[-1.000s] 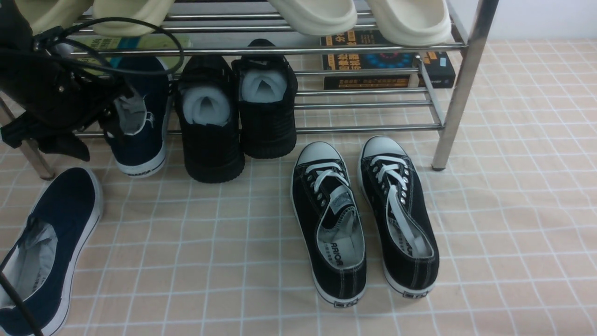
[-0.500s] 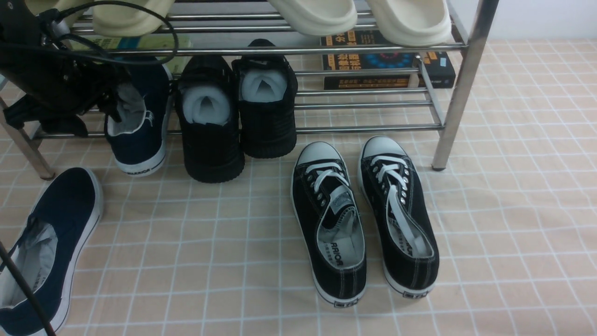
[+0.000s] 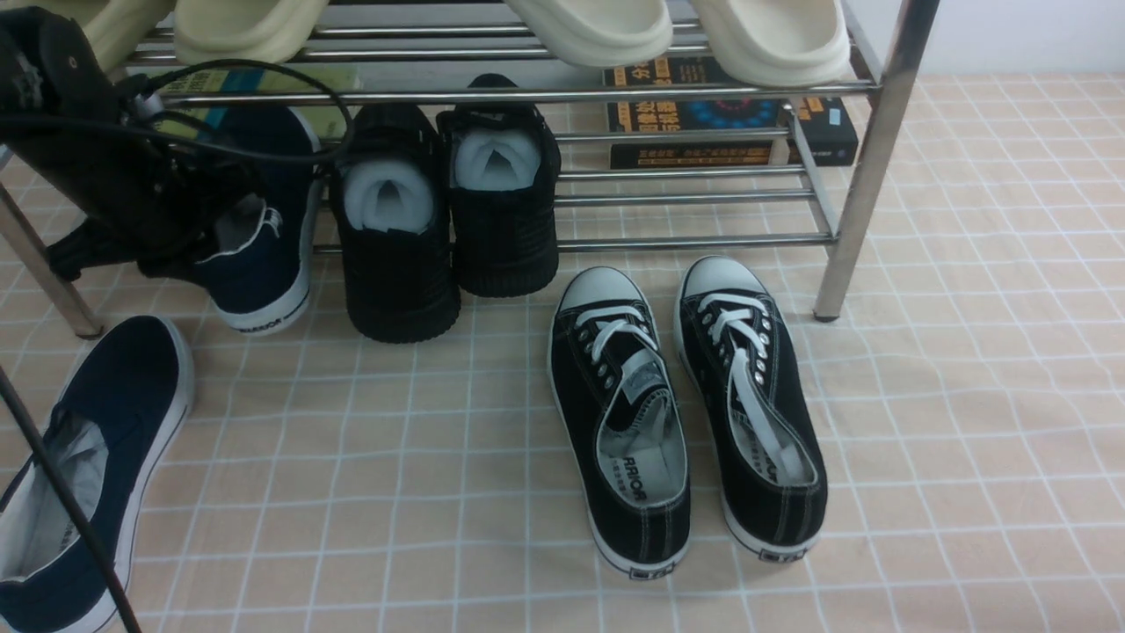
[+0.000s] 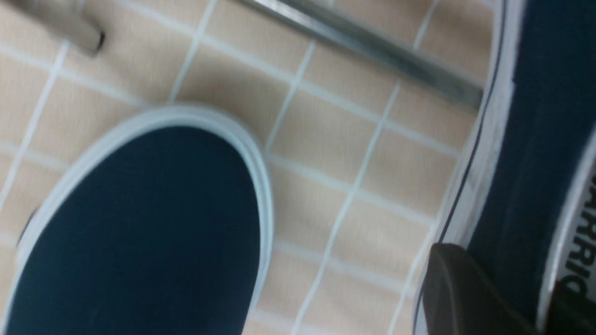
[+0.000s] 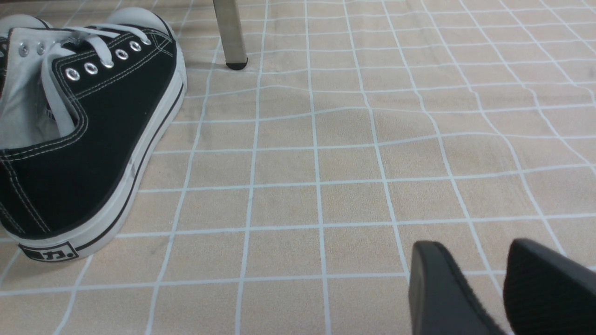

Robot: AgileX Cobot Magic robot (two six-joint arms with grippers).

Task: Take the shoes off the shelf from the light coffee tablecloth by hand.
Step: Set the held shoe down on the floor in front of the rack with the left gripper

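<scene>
One navy slip-on shoe [image 3: 264, 264] stands heel-out on the lowest tier of the steel shelf [image 3: 703, 242], its WARRIOR heel band facing me. My left gripper [image 3: 206, 242] is shut on the side of its heel collar. In the left wrist view, a dark finger [image 4: 456, 293] presses the shoe's wall [image 4: 535, 139]. The other navy shoe [image 3: 88, 457] lies on the light coffee tablecloth [image 3: 967, 440] at the front left; its toe [image 4: 139, 232] shows in the left wrist view. My right gripper [image 5: 475, 279] is slightly open and empty, low over bare cloth.
An all-black chunky pair [image 3: 448, 211] stands beside the held shoe on the same tier. Black laced sneakers [image 3: 685, 404] lie on the cloth in front of the shelf. Cream slippers [image 3: 677, 31] are on a higher tier, and books [image 3: 729, 114] lie low behind the rails. A shelf leg [image 3: 866, 176] stands at the right.
My left arm has shifted down and a little right at the shoe's heel. The navy shoe on the shelf has twisted slightly, its collar pulled left. The rest is still.
</scene>
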